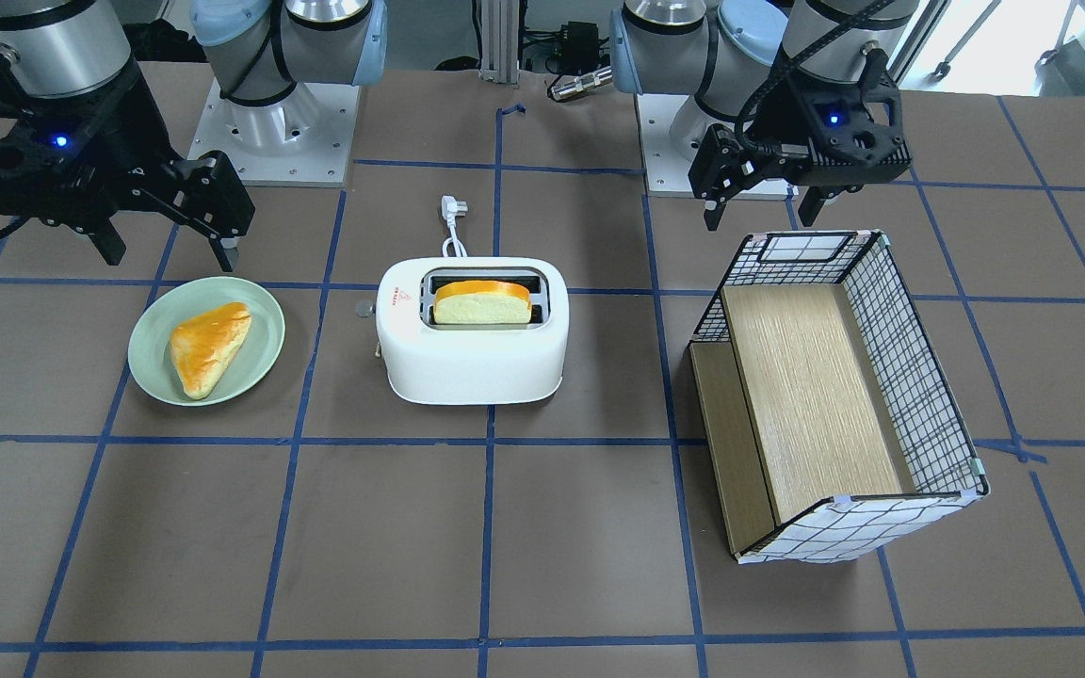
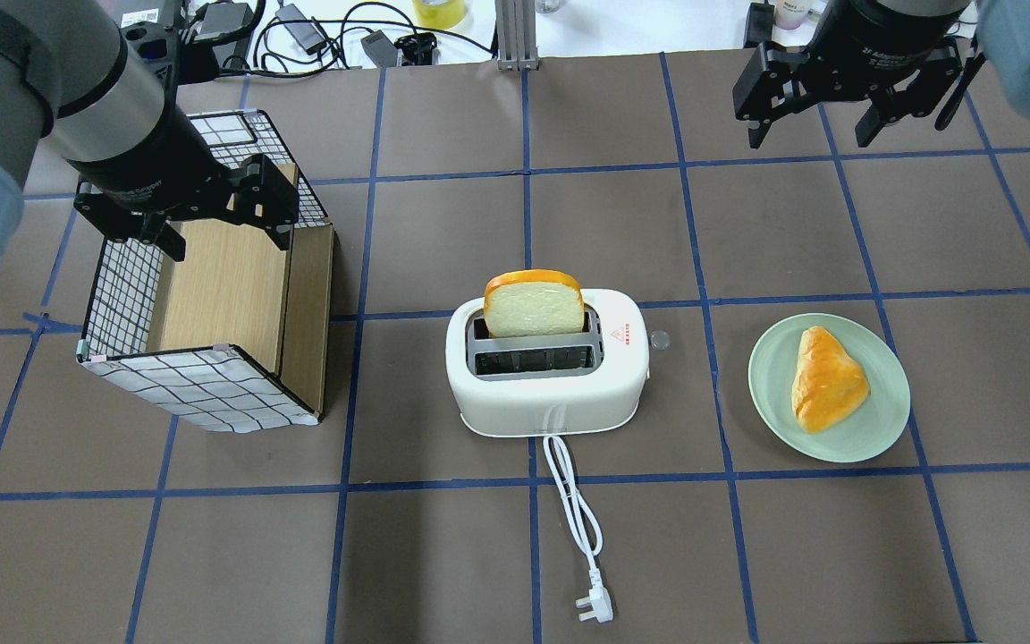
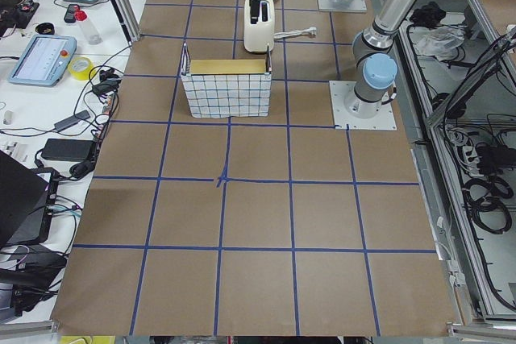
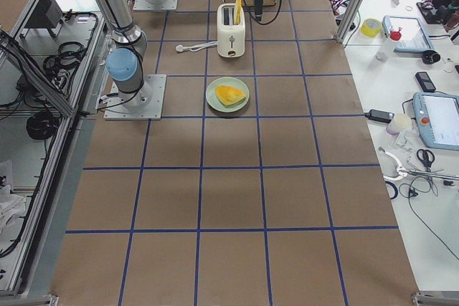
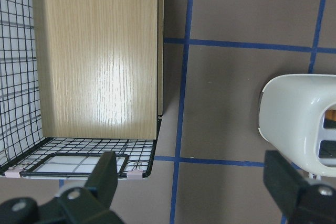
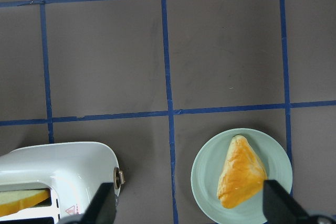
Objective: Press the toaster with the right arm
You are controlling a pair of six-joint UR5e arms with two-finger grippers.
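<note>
The white toaster [image 1: 472, 363] stands mid-table with a bread slice [image 1: 483, 303] upright in one slot; it also shows in the overhead view [image 2: 551, 398]. Its small lever knob [image 6: 119, 177] sticks out of the end that faces the plate. My right gripper [image 2: 812, 132] is open and empty, hovering beyond the plate, up and to the right of the toaster and well apart from it; in the front view it is at the left [image 1: 170, 252]. My left gripper [image 2: 229, 243] is open and empty above the checked box.
A green plate [image 2: 882, 420] with a triangular pastry [image 2: 826, 377] lies right of the toaster. A checked-pattern box [image 2: 202, 389] with a wooden inside stands on the left. The white cord and plug [image 2: 591, 610] trail toward the robot. A small clear disc [image 2: 658, 339] lies beside the toaster.
</note>
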